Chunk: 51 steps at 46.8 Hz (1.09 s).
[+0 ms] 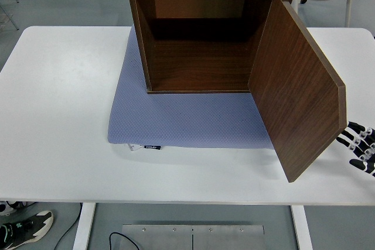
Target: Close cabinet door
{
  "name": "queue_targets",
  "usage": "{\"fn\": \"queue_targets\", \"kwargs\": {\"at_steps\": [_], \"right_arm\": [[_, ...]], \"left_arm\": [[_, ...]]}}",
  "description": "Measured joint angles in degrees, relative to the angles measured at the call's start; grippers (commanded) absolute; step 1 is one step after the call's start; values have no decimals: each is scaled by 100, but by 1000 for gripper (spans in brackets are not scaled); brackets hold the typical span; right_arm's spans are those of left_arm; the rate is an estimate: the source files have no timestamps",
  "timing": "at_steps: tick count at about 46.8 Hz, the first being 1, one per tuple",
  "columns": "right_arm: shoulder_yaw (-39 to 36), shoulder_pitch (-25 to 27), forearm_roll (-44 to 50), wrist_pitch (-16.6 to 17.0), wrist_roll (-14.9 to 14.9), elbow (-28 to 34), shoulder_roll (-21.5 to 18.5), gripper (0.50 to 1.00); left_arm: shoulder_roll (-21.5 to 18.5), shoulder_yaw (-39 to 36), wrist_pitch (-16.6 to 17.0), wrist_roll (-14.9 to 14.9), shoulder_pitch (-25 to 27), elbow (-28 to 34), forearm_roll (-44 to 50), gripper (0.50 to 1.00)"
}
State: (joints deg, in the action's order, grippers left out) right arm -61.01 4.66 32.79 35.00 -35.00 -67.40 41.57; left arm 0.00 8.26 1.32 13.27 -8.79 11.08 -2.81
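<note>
The white table carries a blue-grey mat, laid under the cabinet, probably to cushion it and keep it from sliding when the door is pushed. The cabinet is set on the far half of the mat, its open front facing the near edge, and its interior is seen to be empty. The cabinet door is hinged on the cabinet's right side and stands swung well out, its free edge projecting toward the near right part of the table, beyond the mat.

The right hand is seen at the right edge, just beside the outer face of the door near its free edge; contact cannot be confirmed. Its fingers are extended and relaxed, with nothing gripped, a posture judged suitable for a flat push rather than a grasp. The closing swing is not yet done. The left hand is not seen.
</note>
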Motion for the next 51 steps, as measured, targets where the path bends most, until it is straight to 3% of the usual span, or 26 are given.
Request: {"fn": "queue_targets", "kwargs": {"at_steps": [51], "right_arm": [[0, -150, 750, 0, 0, -920, -166, 1000]], "left_arm": [[0, 0, 0, 0, 0, 0, -5, 1000]]}}
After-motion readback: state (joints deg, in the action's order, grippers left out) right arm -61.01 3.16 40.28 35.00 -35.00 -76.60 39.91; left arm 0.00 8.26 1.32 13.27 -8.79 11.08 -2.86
